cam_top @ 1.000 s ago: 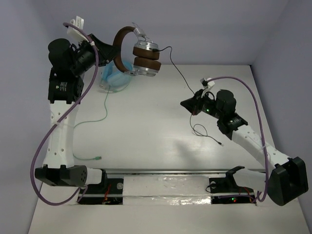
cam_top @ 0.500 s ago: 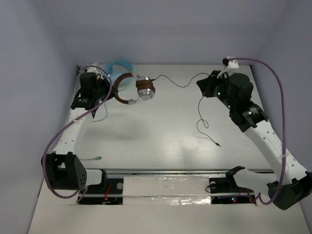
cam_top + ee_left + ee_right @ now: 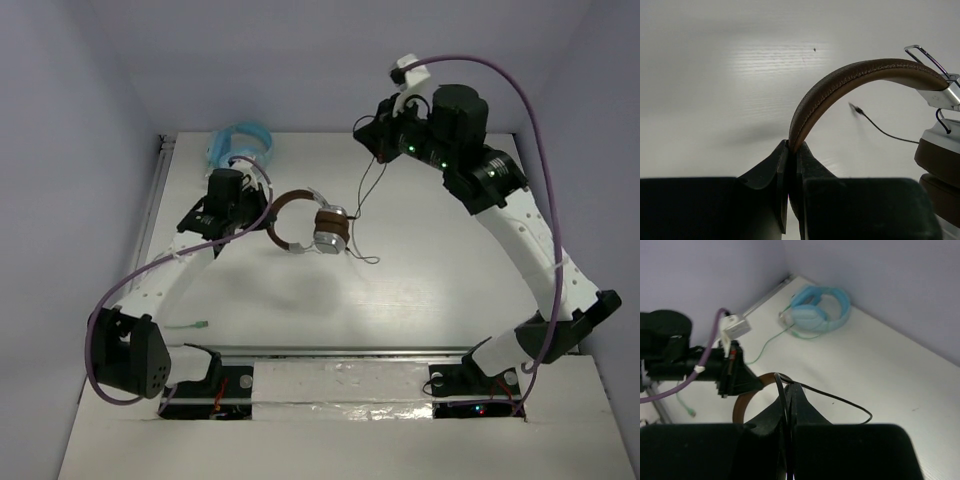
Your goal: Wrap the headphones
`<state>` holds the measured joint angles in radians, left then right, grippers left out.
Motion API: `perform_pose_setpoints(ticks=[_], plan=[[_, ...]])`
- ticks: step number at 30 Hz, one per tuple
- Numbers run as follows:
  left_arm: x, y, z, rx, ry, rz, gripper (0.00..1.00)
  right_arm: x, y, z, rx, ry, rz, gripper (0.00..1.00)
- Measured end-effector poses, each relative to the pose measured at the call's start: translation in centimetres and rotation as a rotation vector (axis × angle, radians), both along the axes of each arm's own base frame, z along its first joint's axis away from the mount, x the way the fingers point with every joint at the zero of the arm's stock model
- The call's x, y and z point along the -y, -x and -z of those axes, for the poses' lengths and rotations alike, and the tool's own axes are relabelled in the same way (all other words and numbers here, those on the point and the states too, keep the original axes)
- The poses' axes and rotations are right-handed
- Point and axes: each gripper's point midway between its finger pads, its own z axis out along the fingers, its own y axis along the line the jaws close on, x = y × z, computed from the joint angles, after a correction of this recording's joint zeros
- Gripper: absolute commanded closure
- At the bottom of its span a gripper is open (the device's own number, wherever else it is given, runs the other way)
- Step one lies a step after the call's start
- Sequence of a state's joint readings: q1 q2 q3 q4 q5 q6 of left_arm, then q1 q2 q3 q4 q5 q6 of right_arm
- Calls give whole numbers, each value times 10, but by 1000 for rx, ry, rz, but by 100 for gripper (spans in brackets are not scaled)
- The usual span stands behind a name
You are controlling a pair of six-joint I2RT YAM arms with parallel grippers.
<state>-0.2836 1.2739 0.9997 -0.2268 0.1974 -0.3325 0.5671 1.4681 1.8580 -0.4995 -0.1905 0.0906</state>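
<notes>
view coverage: only the top view shows both arms together. there the headphones (image 3: pixel 318 228) hang clear of the table (image 3: pixel 450 290), with a soft shadow under them. they are nearer the arm bases than the light blue headphones (image 3: pixel 240 142) and to their right.

only the left wrist view shows the grip up close. the left gripper (image 3: pixel 792 150) is closed to a thin slit on the headband (image 3: pixel 840 82), which rises from between the fingertips in an arc.

only the right wrist view shows the right gripper (image 3: pixel 788 390) from behind. it is fully closed, with the cable (image 3: pixel 840 401) pinched at its tips. this gripper is raised well to the right of the light blue headphones.

materials:
- headband: brown, grained leather with a stitched edge.
- earcups (image 3: pixel 943 95): silver metal on a thin wire hoop.
- ear pads (image 3: pixel 940 160): brown, rounded, stacked face to face.
- cable: thin, black, hanging slack from the right gripper down to the earcups.
- light blue headphones: smooth, with a thin green cable (image 3: pixel 185 326) trailing toward the arm bases.

relative position: the earcups hang just beyond the left gripper, on the side away from the light blue headphones.
</notes>
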Motion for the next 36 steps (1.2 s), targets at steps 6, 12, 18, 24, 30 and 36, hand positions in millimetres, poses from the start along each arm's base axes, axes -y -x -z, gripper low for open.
perform_pose_setpoints(ticks=[6, 12, 18, 24, 30, 36], plan=[[38, 26, 22, -66, 0, 210, 100, -23, -17, 26, -23, 121, -46, 100], [34, 46, 40, -95, -35, 225, 100, -16, -67, 53, -25, 225, 121, 100], [-9, 41, 15, 18, -151, 22, 100, -15, -66, 78, -58, 294, 93, 100], [-48, 36, -20, 150, -215, -178, 100, -6, 32, 95, -74, 254, -192, 100], [-62, 32, -17, 144, -265, -247, 100, 4, 113, 69, 27, 116, -385, 100], [-46, 24, -57, 203, -188, -205, 100, -2, 77, 108, -94, 109, -254, 100]])
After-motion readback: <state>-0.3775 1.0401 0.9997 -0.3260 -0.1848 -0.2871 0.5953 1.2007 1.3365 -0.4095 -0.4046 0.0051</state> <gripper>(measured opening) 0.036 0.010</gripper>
